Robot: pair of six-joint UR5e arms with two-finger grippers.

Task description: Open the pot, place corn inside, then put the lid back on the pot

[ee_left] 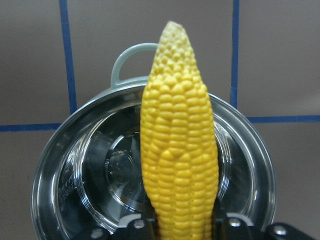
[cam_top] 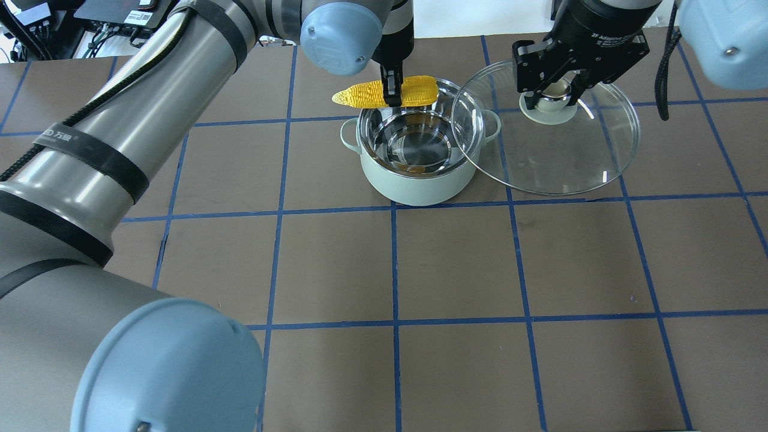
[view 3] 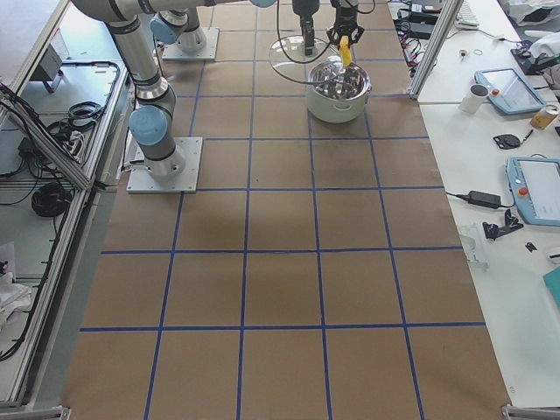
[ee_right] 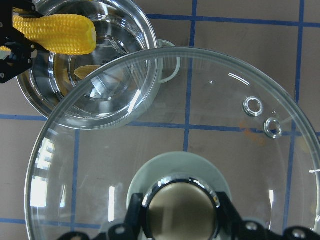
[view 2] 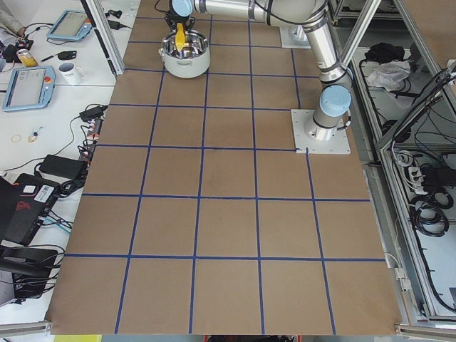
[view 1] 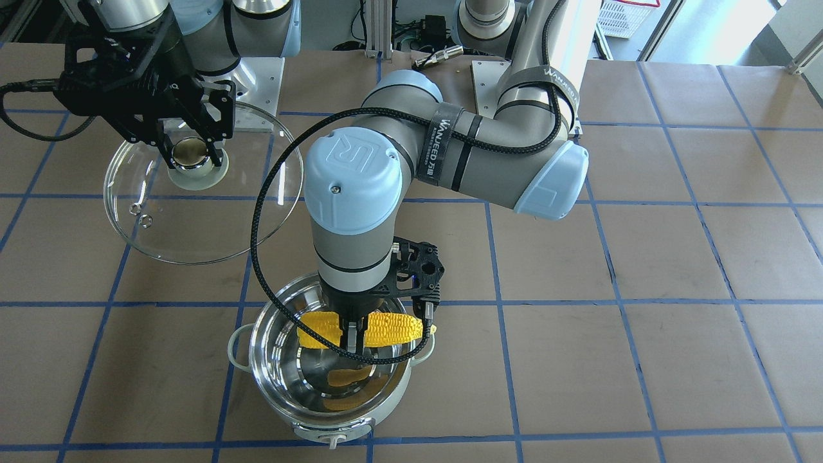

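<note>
The mint-green pot (cam_top: 420, 180) stands open on the table; it also shows in the front view (view 1: 392, 399). My left gripper (cam_top: 390, 96) is shut on the yellow corn (cam_top: 414, 91) and holds it level above the pot's far rim. The corn (ee_left: 179, 150) points away over the steel interior in the left wrist view. My right gripper (cam_top: 553, 96) is shut on the knob of the glass lid (cam_top: 564, 156) and holds it tilted beside the pot, its edge over the pot's right handle. The lid (ee_right: 200, 125) and knob (ee_right: 180, 207) show in the right wrist view.
The table is brown paper with blue tape grid lines (cam_top: 394, 264). A black cable (view 1: 260, 212) loops from my left arm over the pot. Benches with tablets and mugs (view 2: 43, 78) stand beyond the table's far edge.
</note>
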